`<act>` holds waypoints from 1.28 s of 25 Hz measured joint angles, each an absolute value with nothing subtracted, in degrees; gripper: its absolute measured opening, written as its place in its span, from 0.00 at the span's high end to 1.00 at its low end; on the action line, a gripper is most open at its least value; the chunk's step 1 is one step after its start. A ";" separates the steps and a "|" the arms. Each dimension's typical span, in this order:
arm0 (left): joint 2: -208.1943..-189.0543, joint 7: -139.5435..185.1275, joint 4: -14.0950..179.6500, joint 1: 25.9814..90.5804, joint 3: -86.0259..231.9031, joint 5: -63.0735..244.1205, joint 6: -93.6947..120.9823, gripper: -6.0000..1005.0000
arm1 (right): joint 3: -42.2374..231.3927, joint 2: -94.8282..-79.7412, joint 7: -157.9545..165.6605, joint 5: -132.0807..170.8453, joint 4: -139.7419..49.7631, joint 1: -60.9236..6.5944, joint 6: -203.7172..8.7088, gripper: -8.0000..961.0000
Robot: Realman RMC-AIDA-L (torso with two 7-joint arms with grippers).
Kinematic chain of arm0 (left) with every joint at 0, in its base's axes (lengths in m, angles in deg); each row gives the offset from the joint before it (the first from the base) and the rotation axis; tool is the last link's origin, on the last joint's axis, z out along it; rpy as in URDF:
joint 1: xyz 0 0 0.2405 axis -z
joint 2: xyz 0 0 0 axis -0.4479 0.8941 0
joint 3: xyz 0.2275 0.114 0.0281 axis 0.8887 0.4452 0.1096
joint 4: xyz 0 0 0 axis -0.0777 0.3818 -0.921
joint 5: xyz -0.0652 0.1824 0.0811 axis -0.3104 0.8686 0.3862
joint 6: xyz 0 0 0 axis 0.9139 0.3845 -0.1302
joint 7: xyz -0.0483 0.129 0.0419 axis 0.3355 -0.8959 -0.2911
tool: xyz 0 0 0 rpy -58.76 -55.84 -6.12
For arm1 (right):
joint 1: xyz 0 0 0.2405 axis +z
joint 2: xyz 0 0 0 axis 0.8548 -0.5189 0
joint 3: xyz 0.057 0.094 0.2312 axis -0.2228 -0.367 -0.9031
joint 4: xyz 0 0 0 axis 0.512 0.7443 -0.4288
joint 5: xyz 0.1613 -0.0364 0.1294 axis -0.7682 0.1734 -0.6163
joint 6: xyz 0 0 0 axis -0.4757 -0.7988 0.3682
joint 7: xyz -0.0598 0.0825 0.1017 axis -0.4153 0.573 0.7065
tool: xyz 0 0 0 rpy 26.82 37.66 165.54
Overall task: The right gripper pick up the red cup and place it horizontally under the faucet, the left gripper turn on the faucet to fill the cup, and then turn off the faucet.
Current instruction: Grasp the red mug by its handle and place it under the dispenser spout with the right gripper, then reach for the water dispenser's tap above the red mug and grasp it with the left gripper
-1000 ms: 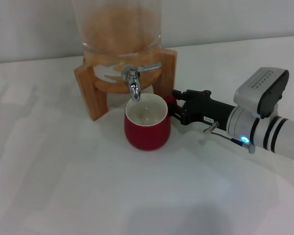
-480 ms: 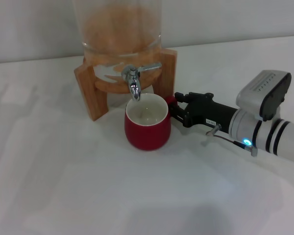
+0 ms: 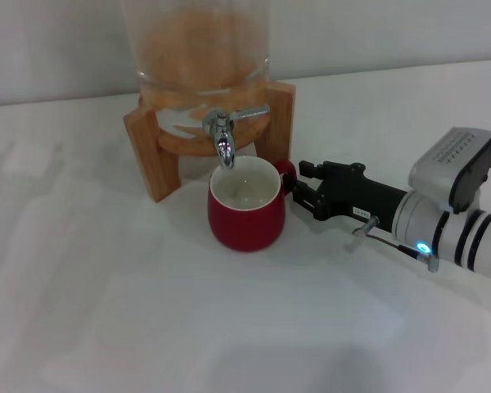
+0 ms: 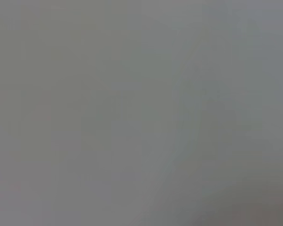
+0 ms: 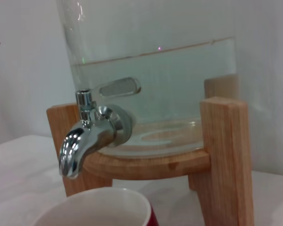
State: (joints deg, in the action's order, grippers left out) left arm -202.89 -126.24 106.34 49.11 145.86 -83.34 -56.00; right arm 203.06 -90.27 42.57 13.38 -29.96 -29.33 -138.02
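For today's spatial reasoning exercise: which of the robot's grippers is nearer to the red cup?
The right gripper: it sits just beside the red cup, at the handle side, jaws open. The left gripper is farther off, its tip just showing at the left edge of the head view.

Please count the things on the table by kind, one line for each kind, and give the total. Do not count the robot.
Red cup: 1
Glass dispenser with faucet: 1
Wooden stand: 1
Total: 3

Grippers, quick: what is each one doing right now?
Right gripper: jaws open, just beside the red cup's handle, holding nothing.
Left gripper: at the left edge of the head view; its state cannot be told.
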 joint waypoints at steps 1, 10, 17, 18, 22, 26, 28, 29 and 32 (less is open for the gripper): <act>-202.89 -126.24 106.33 49.11 145.86 -83.33 -55.99 0.17 | 203.06 -90.23 42.55 13.38 -29.96 -29.50 -138.23 0.64; -202.89 -126.24 106.32 49.10 145.86 -83.36 -55.93 0.17 | 202.70 -89.95 42.14 13.47 -29.96 -31.60 -140.54 0.64; -202.89 -126.24 106.43 49.12 145.86 -83.33 -55.92 0.17 | 202.45 -89.76 42.07 13.47 -30.08 -32.62 -141.59 0.64; -202.89 -126.24 106.45 49.16 145.86 -83.33 -55.90 0.17 | 202.42 -89.73 42.06 13.47 -30.22 -32.74 -141.65 0.63; -202.89 -126.24 106.46 49.26 145.86 -83.31 -55.85 0.17 | 201.86 -89.45 42.00 13.47 -30.37 -33.69 -142.47 0.63; -202.89 -126.30 106.39 49.33 145.86 -83.35 -55.84 0.17 | 200.53 -88.82 41.98 13.46 -30.39 -34.62 -143.98 0.63; -202.89 -126.32 106.39 49.41 145.86 -83.38 -55.84 0.17 | 199.89 -88.50 41.97 13.47 -30.41 -34.93 -144.57 0.63; -202.89 -126.32 106.40 49.42 145.86 -83.39 -55.84 0.17 | 199.27 -88.21 41.97 13.46 -30.41 -35.14 -144.99 0.63; -202.89 -126.33 106.46 49.48 145.86 -83.40 -55.84 0.17 | 196.90 -87.52 41.95 13.46 -30.49 -35.70 -146.65 0.63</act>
